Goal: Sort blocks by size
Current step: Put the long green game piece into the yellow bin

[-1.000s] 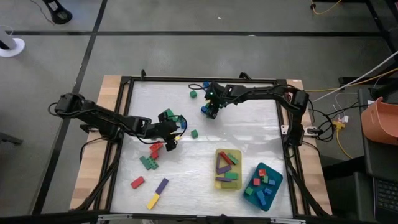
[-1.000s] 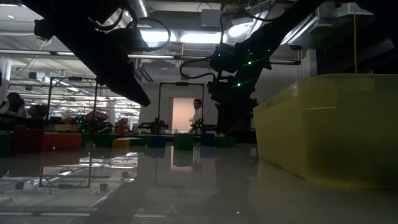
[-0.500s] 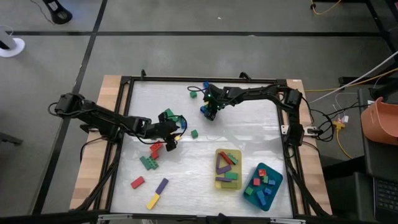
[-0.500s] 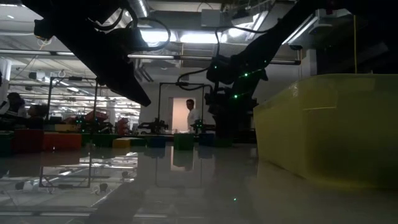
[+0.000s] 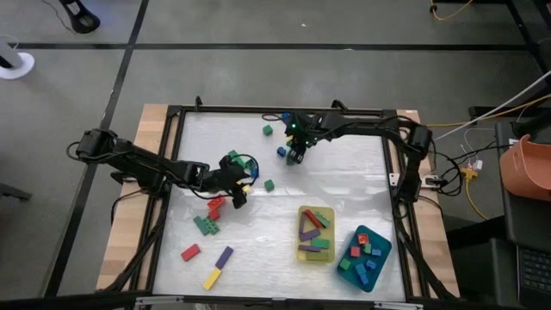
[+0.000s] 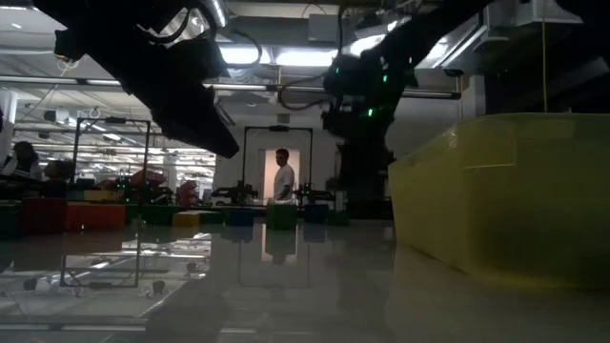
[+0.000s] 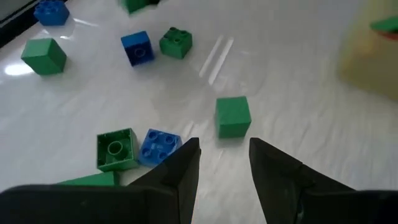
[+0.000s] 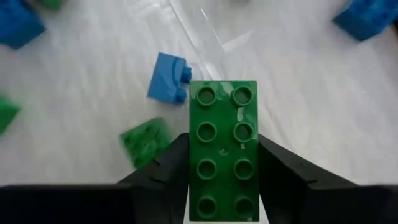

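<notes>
My right gripper (image 8: 222, 148) hangs over the table's far middle (image 5: 297, 148), shut on a long green eight-stud brick (image 8: 222, 134). Below it lie a blue block (image 8: 168, 78) and a small green block (image 8: 144, 143). My left gripper (image 7: 224, 163) stands open left of the table's middle (image 5: 237, 185) with nothing between its fingers. Ahead of it rest a green cube (image 7: 232, 116), a blue block (image 7: 159, 146) and a green block (image 7: 116, 149). More blocks lie near the front left: red (image 5: 190, 252), purple (image 5: 223, 256), yellow (image 5: 212, 278). My right gripper pinches the green brick's two long sides (image 8: 193, 163) between its two fingers, at the end nearest the wrist. The fingers slant steeply down and lie along the brick. The brick sticks out ahead of the fingers, studs toward the wrist camera, clear of the table.
A yellow tray (image 5: 302, 250) and a teal tray (image 5: 385, 251), both with blocks in them, stand at the front right. A black frame (image 5: 172, 172) rims the table. Red (image 5: 215, 207) and green (image 5: 207, 226) blocks lie beside my left gripper. A person (image 6: 282, 181) stands in the room behind.
My right gripper has dipped toward the table and then risen with the green brick, which now hangs clear above the blue block. The person in the room behind has walked toward the left.
</notes>
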